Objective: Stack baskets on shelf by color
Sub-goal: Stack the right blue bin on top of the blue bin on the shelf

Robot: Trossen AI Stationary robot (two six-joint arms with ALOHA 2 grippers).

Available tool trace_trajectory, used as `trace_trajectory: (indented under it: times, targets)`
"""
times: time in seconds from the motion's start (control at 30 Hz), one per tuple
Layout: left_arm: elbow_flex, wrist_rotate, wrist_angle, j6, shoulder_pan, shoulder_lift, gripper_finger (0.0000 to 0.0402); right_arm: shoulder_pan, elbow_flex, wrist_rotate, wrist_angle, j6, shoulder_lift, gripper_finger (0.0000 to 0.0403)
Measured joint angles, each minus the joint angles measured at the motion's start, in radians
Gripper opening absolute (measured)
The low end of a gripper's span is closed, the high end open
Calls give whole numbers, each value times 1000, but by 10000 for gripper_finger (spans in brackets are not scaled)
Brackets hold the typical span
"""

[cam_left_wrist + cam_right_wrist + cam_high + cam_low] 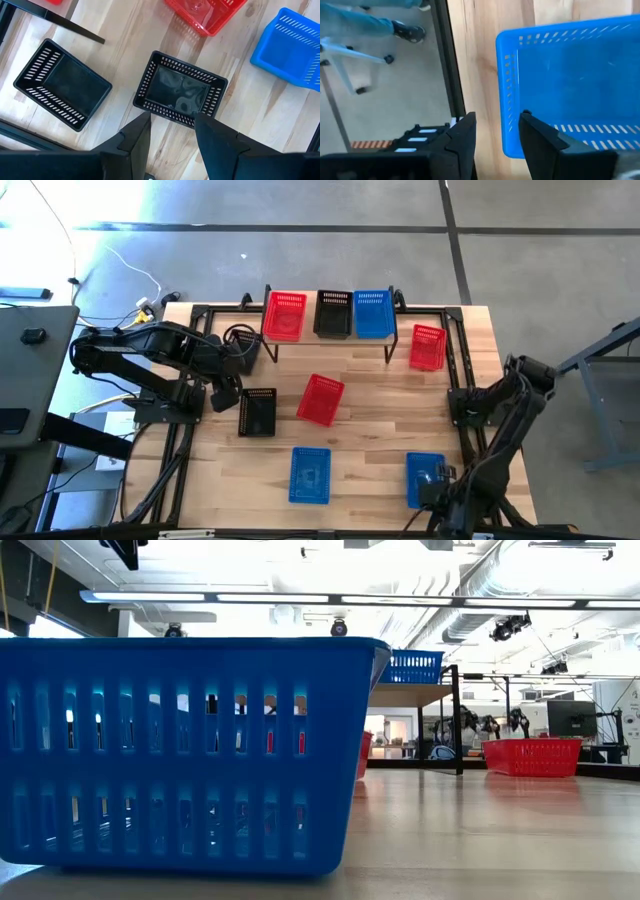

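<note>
Blue basket (185, 750) fills the low view, with no writing to read. Right gripper (497, 132) is part open over its rim by the table edge, holding nothing. Left gripper (172, 130) hangs open above a black basket (180, 92). Shelf (330, 338) holds three baskets.

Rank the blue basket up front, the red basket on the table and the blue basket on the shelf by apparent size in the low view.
1. Front blue basket, largest, though nearest the camera.
2. Red basket.
3. Shelf blue basket, smallest, partly hidden.
</note>
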Motion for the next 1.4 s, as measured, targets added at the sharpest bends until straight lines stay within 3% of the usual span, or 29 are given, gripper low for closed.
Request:
trace_trajectory:
  times: [0.57,0.7,0.87,1.4]
  targets:
    - [0,-3,5,0,0,0,143,6,0,-64,-10,0,151,132]
    - [0,-5,5,0,0,0,143,5,0,-93,-10,3,165,102]
    - [0,-11,5,1,0,0,143,-5,2,-98,-8,4,165,15]
    - [0,-13,5,1,0,0,143,-113,35,-80,-31,94,62,1]
